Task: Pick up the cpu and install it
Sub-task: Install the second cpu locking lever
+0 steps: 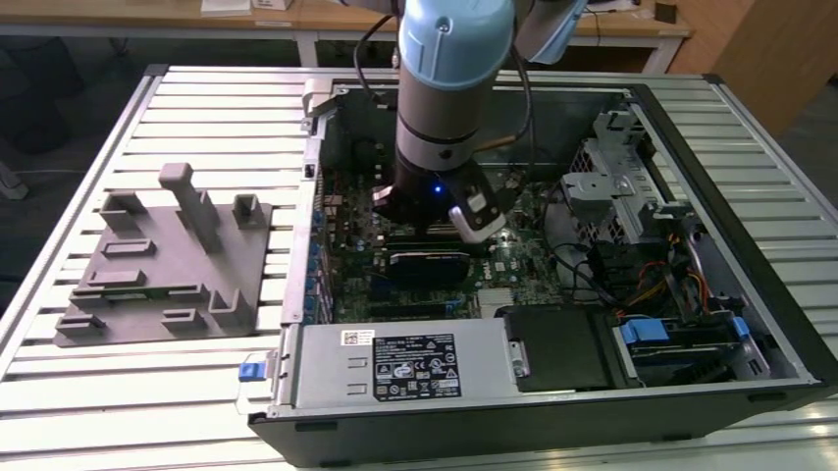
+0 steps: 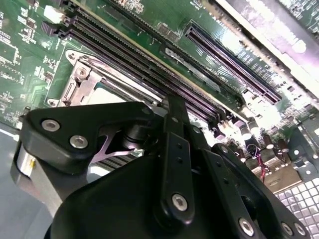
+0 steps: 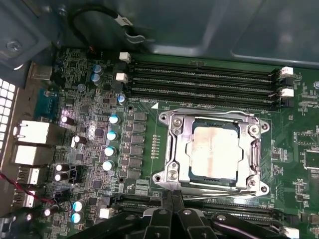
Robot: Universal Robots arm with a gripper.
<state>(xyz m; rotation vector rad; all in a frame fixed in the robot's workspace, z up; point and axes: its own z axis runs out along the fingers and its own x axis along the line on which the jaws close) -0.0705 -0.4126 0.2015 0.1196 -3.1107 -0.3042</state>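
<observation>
The cpu [image 3: 214, 150] lies flat inside the motherboard socket [image 3: 172, 144], its silver top showing through the metal retention frame. A sliver of the cpu [image 2: 105, 94] also peeks out past the gripper's black linkage in the second wrist view. My gripper [image 3: 173, 195] hangs low inside the open computer case, its tips together at the socket frame's edge beside the thin metal lever [image 3: 219, 194]. Nothing is held between the fingers. In the exterior view the arm's wrist [image 1: 433, 196] stands over the middle of the motherboard.
RAM slots [image 3: 199, 82] run along one side of the socket, capacitors [image 3: 110, 142] along another. The case [image 1: 392, 432] holds a power supply [image 1: 380, 363] at the front and a drive cage [image 1: 615, 186] on the exterior view's right. A grey tray [image 1: 171, 265] with upright posts sits outside on the slatted table.
</observation>
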